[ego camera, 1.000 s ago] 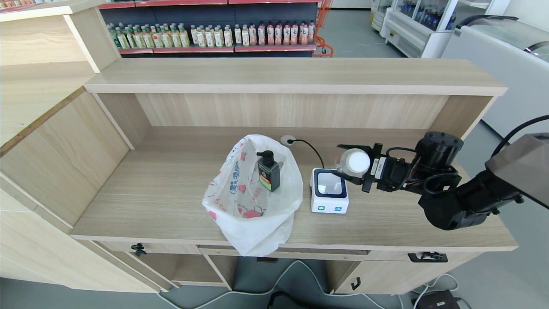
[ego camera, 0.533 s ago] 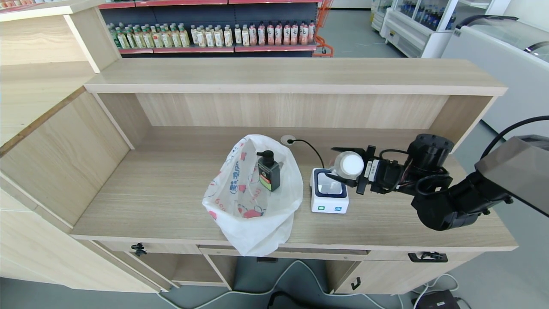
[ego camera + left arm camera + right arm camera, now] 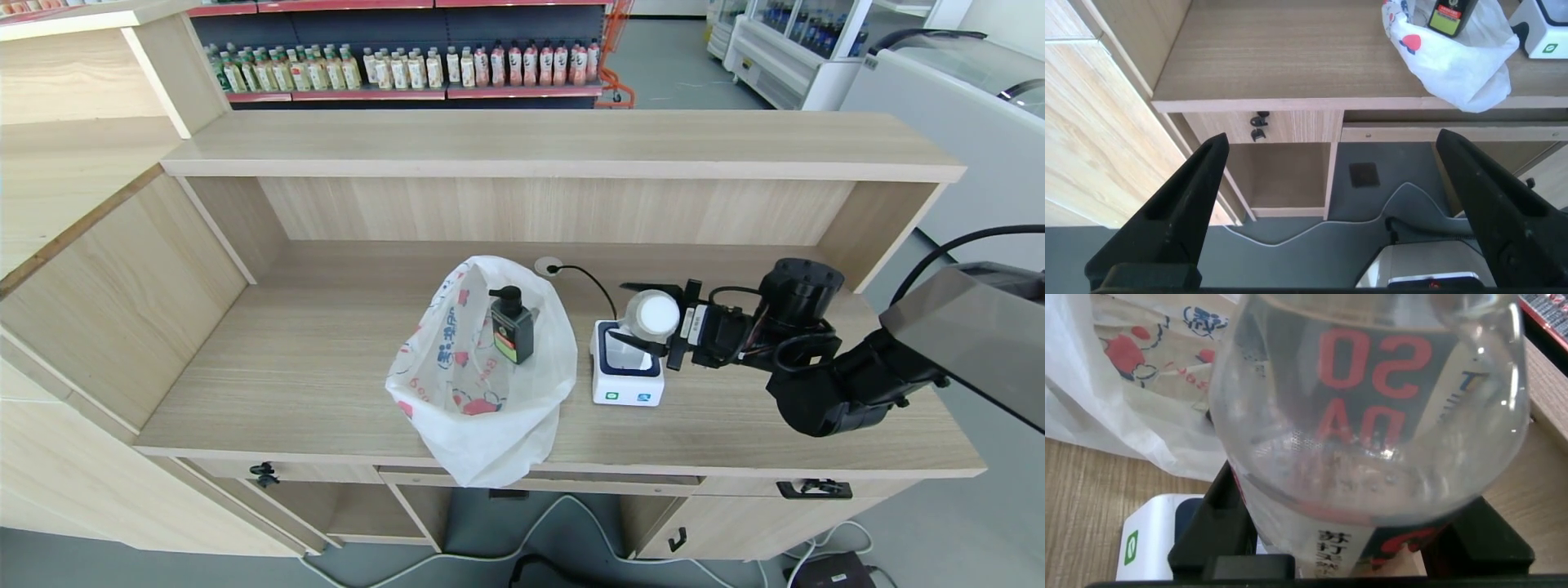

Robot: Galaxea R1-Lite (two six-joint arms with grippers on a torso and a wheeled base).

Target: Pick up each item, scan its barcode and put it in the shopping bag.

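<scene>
A clear bottle [image 3: 657,312] with a white cap stands upright in my right gripper [image 3: 641,314], which is shut on it just above the white barcode scanner [image 3: 627,382]. In the right wrist view the bottle [image 3: 1372,416] shows red print on its label, with the scanner [image 3: 1151,539] and the shopping bag [image 3: 1135,384] behind it. The white shopping bag [image 3: 473,392] stands open left of the scanner and holds a black pump bottle [image 3: 512,328]. My left gripper [image 3: 1331,212] hangs open in front of the counter, above its top, with nothing between its fingers.
The scanner's black cable [image 3: 592,286] runs back to a grommet in the wooden counter [image 3: 286,367]. A raised shelf [image 3: 563,147] walls the back and sides. Drawers and cables sit under the counter's front edge [image 3: 1290,104].
My right gripper has carried the bottle leftward, from beside the scanner to over its right part. The bag and the pump bottle have not moved.
</scene>
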